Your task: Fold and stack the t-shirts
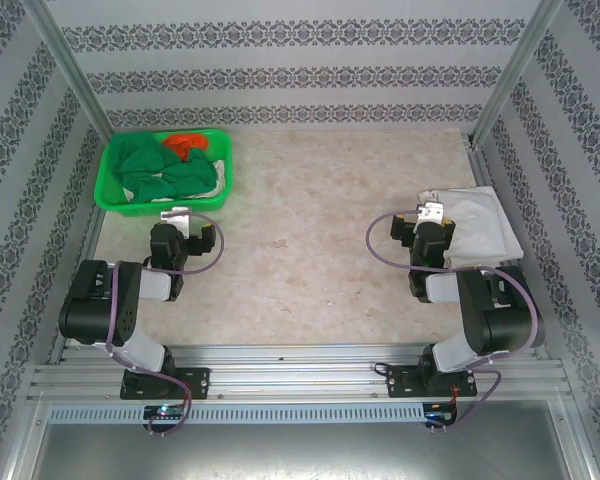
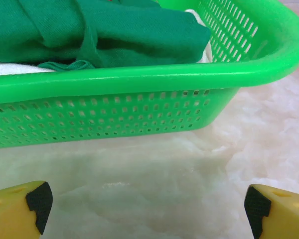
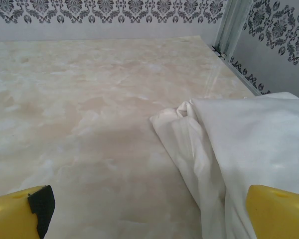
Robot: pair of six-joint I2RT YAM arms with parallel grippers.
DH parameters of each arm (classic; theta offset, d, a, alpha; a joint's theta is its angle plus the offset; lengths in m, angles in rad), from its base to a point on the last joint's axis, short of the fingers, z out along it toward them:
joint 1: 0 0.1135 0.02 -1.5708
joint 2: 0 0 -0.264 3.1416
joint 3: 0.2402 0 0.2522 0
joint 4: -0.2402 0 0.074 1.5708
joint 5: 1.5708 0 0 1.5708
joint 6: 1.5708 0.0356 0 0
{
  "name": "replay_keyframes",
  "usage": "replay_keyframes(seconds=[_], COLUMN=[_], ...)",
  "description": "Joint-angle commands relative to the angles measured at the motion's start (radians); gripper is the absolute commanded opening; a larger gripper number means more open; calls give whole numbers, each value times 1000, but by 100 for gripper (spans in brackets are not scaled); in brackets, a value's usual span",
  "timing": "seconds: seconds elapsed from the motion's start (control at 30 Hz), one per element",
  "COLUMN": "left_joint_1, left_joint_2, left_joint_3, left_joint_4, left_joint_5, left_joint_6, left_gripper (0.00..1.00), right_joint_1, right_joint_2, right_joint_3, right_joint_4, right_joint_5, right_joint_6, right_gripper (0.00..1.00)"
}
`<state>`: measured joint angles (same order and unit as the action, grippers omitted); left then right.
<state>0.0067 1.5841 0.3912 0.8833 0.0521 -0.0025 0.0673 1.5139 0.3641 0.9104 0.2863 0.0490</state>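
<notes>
Left fingers [image 2: 20,211] and right fingers [image 3: 276,211] gape empty; basket [image 2: 139,79] holds green, orange, off-white t-shirts [image 1: 150,165].

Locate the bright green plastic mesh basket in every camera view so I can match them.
Top external: the bright green plastic mesh basket sits far left, toward the back.
Left wrist: its perforated near wall and rim span the upper half, a dark green cloth t-shirt inside.
Right wrist: aims at a crumpled off-white cloth t-shirt.
Shared landmark: the beige marbled tabletop.
</notes>
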Motion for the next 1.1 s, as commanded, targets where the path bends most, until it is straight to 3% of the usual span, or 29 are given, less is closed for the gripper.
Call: replay_keyframes(seconds=[0.0,0.8,0.97,1.07], left_joint_1=[7,7,0,-15], left_joint_2=[1,-5,-133,-239], left_joint_3=[8,8,57,100], left_joint_4=[27,25,-161,-314], left_joint_5=[12,-4,-59,-64], left_joint_6=[7,3,-3,-1], left_gripper=[100,100,100,100], right_joint_1=[-8,-24,-13,-8], right_joint_2=[-1,-18,-70,-189], right_joint_3=[-2,1,16,74], right_joint_4=[33,17,-45,-274], right_joint_5=[-15,-41,-78,-96], right_joint_6=[12,25,-7,-15], right_gripper=[98,98,98,98])
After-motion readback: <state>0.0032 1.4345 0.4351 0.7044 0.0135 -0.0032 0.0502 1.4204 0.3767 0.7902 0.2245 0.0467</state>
